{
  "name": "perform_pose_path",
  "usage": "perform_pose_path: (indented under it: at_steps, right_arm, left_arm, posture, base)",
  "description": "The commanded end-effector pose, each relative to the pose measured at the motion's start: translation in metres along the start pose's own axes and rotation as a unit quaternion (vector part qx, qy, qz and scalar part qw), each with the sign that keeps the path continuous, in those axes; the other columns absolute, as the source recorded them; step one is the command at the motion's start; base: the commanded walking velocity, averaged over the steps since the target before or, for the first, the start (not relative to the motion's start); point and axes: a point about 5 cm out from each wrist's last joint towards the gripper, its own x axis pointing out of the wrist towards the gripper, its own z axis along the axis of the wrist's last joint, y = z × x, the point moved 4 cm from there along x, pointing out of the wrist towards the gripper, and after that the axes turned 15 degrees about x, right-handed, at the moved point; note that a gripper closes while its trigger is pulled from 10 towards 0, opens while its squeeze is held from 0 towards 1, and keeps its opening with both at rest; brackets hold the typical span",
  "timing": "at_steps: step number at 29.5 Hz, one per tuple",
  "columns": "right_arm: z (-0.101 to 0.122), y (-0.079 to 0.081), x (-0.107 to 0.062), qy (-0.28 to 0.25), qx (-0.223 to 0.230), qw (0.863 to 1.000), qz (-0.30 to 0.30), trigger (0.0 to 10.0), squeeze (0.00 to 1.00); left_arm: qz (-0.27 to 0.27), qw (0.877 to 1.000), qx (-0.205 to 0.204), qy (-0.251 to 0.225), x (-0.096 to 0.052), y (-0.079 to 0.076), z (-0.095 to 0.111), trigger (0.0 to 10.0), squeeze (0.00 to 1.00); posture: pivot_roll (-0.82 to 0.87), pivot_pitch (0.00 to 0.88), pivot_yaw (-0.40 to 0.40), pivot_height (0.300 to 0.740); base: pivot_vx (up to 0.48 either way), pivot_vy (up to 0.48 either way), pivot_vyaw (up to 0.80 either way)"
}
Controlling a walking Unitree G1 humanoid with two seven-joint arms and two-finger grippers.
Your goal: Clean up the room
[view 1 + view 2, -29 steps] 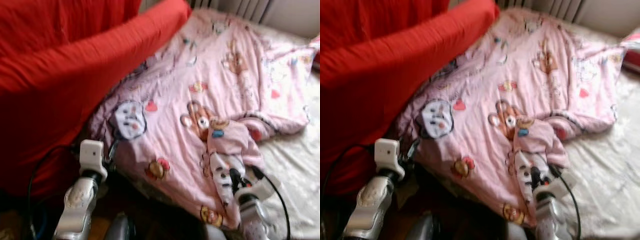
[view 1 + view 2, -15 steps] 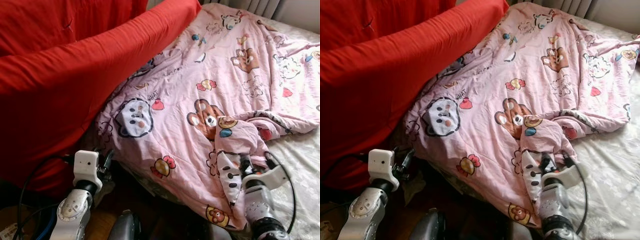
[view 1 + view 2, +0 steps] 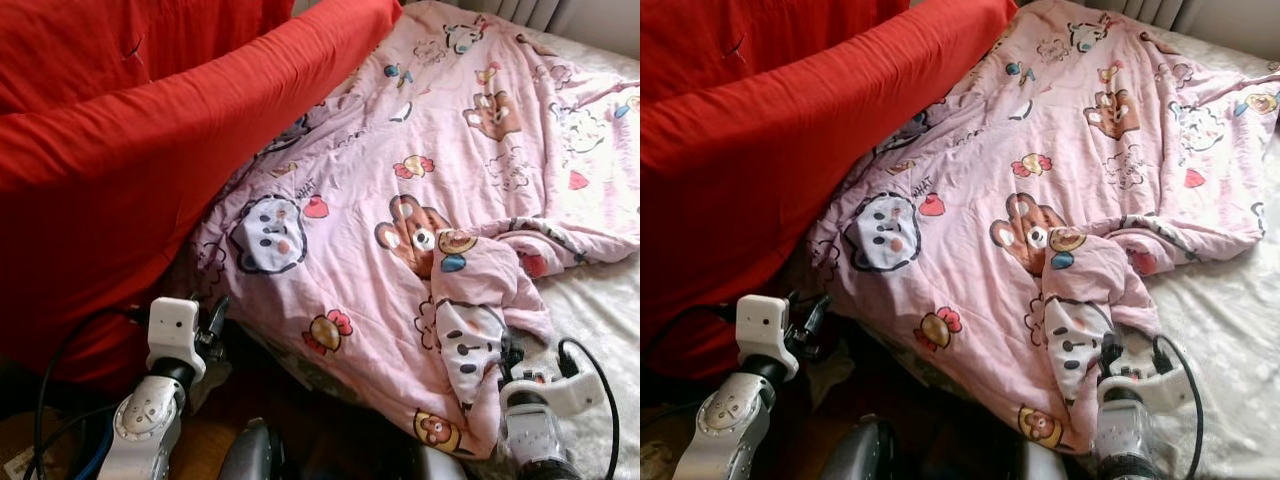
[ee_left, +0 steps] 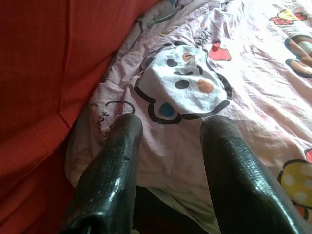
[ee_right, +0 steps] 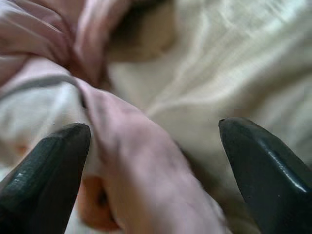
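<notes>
Right hand (image 5: 156, 170), wide open astride the quilt (image 3: 430, 190) fold at 5 o'clock, may pinch the sheet (image 3: 600, 310) beneath too; left hand (image 4: 168, 161) open, empty.

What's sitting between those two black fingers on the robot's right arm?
In the right wrist view, a fold of the pink blanket runs up between the open fingers of the right tool, with the pale bedsheet beyond it.

I am seeing a red cover (image 3: 130, 150) lying along the left of the bed, and a cream bedsheet (image 3: 590, 310) showing at right.
</notes>
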Motion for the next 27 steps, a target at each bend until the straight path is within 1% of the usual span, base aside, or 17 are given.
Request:
perform_pose_path:
  at_steps: [1, 2, 4, 9, 12, 17, 22, 27]
  right_arm:
    - [0.001, -0.022, -0.006, -0.003, 0.015, 0.999, -0.033, 10.0, 0.00]
    - [0.003, -0.026, -0.008, -0.008, 0.028, 0.999, -0.038, 10.0, 0.00]
    - [0.005, -0.029, -0.008, -0.012, 0.038, 0.998, -0.041, 10.0, 0.00]
    - [0.003, -0.031, -0.009, -0.002, 0.055, 0.998, -0.037, 10.0, 0.00]
    - [-0.008, -0.026, -0.009, 0.022, 0.069, 0.997, -0.020, 10.0, 0.00]
    - [-0.027, -0.014, -0.009, 0.062, 0.075, 0.995, 0.011, 10.0, 0.00]
    - [-0.029, -0.013, -0.009, 0.067, 0.072, 0.995, 0.016, 10.0, 0.00]
    - [-0.025, -0.011, -0.008, 0.061, 0.070, 0.995, 0.022, 10.0, 0.00]
  left_arm:
    - [-0.005, 1.000, 0.011, 0.016, -0.006, 0.001, -0.006, 10.0, 0.00]
    - [-0.006, 1.000, 0.013, 0.016, -0.006, 0.001, -0.006, 10.0, 0.00]
    - [-0.007, 1.000, 0.013, 0.017, -0.007, 0.001, -0.006, 10.0, 0.00]
    - [-0.009, 1.000, 0.014, 0.018, -0.007, 0.000, -0.006, 10.0, 0.00]
    - [-0.019, 0.999, 0.027, 0.017, -0.008, -0.002, -0.005, 10.0, 0.00]
    - [-0.022, 0.999, 0.029, 0.017, -0.008, -0.003, -0.004, 10.0, 0.00]
    - [-0.023, 0.999, 0.034, 0.018, -0.008, -0.003, -0.004, 10.0, 0.00]
    - [-0.024, 0.999, 0.034, 0.019, -0.008, -0.004, -0.004, 10.0, 0.00]
  posture:
    - [0.20, 0.394, 0.023, 0.622]
    - [0.20, 0.394, 0.024, 0.622]
    - [0.20, 0.394, 0.026, 0.622]
    - [0.21, 0.395, 0.030, 0.622]
    - [0.21, 0.397, 0.034, 0.622]
    - [0.21, 0.397, 0.036, 0.622]
    - [0.21, 0.396, 0.037, 0.622]
    - [0.21, 0.395, 0.037, 0.622]
  base:
    - [0.000, 0.000, 0.00]
    - [0.000, 0.000, 0.00]
    - [0.000, 0.000, 0.00]
    - [0.000, 0.000, 0.00]
    - [0.000, 0.000, 0.00]
    - [0.000, 0.000, 0.00]
    - [0.000, 0.000, 0.00]
    - [0.000, 0.000, 0.00]
